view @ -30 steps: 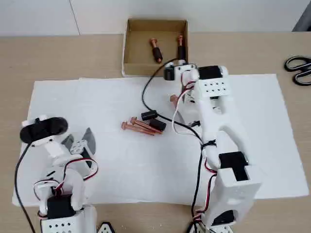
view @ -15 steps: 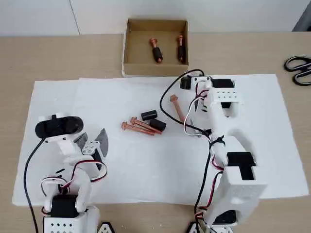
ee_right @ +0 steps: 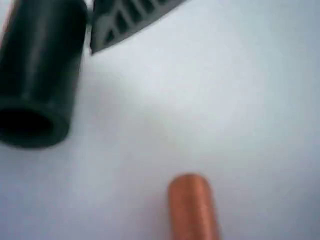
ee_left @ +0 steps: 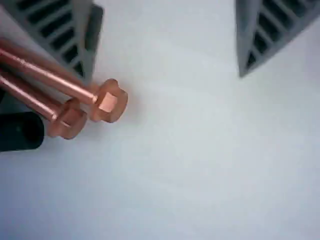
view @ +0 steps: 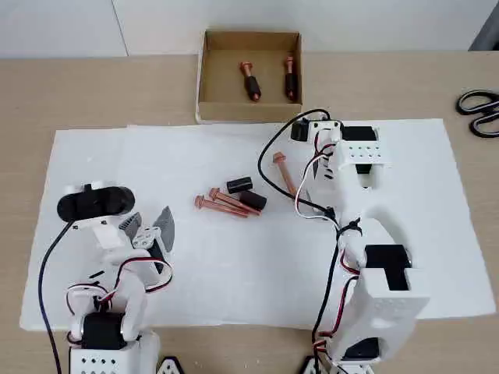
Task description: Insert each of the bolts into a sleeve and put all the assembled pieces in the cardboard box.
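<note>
While the left gripper (view: 148, 226) hangs low over the near left part of the white paper sheet (view: 195, 257), its two grey fingers (ee_left: 65, 35) stand well apart with nothing between them. Near the middle of the sheet two loose bolts (view: 226, 202) lie side by side, touching, with their heads towards the left arm. Two black sleeves lie at their other ends. The nearer sleeve (view: 253, 200) is right at the tips, though I cannot tell whether it touches them. The farther sleeve (view: 239, 185) lies just beside it, towards the box. In the left wrist view the two bolt heads lie on the paper close to one finger, with the end of a sleeve beside them.

A third bolt (view: 284, 173) lies apart from the pair, just beside the right arm's wrist, with its head towards the box. The right gripper (ee_right: 131, 19) is low over the paper there, and I cannot tell whether it is apart or together. Its wrist view has a sleeve's open end and a bolt's plain tip near each other but not touching.

Beyond the sheet's far edge, the cardboard box (view: 201, 78) stands on the bare table (view: 117, 86). It holds two assembled pieces (view: 250, 80), each a bolt in a sleeve, lying apart from one another. Scissors (view: 479, 109) lie at the table's far right edge
</note>
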Action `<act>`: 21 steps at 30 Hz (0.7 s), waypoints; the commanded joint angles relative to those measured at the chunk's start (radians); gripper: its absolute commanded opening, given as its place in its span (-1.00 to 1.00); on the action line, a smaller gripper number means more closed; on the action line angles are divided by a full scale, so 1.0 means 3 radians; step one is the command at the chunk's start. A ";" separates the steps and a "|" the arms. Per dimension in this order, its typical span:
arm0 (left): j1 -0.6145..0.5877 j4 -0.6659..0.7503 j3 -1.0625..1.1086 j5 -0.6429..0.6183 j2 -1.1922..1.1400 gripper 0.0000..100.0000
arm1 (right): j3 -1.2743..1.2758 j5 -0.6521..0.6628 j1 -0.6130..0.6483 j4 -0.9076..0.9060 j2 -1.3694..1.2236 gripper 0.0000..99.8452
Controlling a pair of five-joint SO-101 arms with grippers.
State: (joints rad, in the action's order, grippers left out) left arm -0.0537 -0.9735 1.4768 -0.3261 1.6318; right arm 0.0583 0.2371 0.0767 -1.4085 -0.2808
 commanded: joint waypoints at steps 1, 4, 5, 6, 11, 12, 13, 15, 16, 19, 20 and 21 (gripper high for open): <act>0.0020 -0.0020 -0.0008 -0.0015 0.0020 -0.64 | -0.0015 -0.0026 -0.0013 0.0049 0.0212 -0.60; 0.0020 -0.0020 0.0013 -0.0015 0.0020 -0.64 | -0.0015 -0.0026 -0.0008 0.0105 0.0212 -0.60; 0.0020 -0.0020 0.0033 -0.0015 0.0031 -0.64 | -0.0015 -0.0031 -0.0008 0.0120 0.0212 -0.60; 0.0020 -0.0020 0.0054 -0.0015 0.0031 -0.64 | -0.0015 -0.0031 -0.0008 0.0125 0.0207 -0.60; 0.0020 -0.0020 0.0100 -0.0015 0.0031 -0.64 | -0.0010 -0.0041 -0.0008 0.0192 0.0207 -0.60; 0.0020 -0.0020 0.0100 -0.0015 0.0031 -0.64 | -0.0010 -0.0041 0.0003 0.0197 0.0207 -0.60; 0.0020 -0.0020 0.0100 -0.0015 0.0031 -0.64 | -0.0005 -0.0041 0.0023 0.0222 0.0202 -0.60; 0.0020 -0.0015 0.0100 -0.0015 0.0031 -0.64 | 0.0005 -0.0041 0.0054 0.0258 0.0192 -0.61; 0.0020 -0.0015 0.0100 -0.0015 0.0031 -0.64 | -0.0005 -0.0046 0.0079 0.0258 0.0161 -0.61; 0.0020 -0.0015 0.0100 -0.0015 0.0031 -0.64 | -0.0015 -0.0107 0.0120 0.0315 0.0028 -0.61; 0.0020 -0.0015 0.0100 -0.0015 0.0031 -0.64 | -0.0015 -0.0107 0.0120 0.0345 -0.0028 -0.61; 0.0020 -0.0015 0.0100 -0.0015 0.0031 -0.64 | -0.0015 -0.0113 0.0120 0.0361 -0.0084 -0.61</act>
State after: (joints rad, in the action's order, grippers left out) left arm -0.0537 -0.9735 1.5121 -0.3261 1.6318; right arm 0.0614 0.2186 0.1089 -1.3195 -0.2946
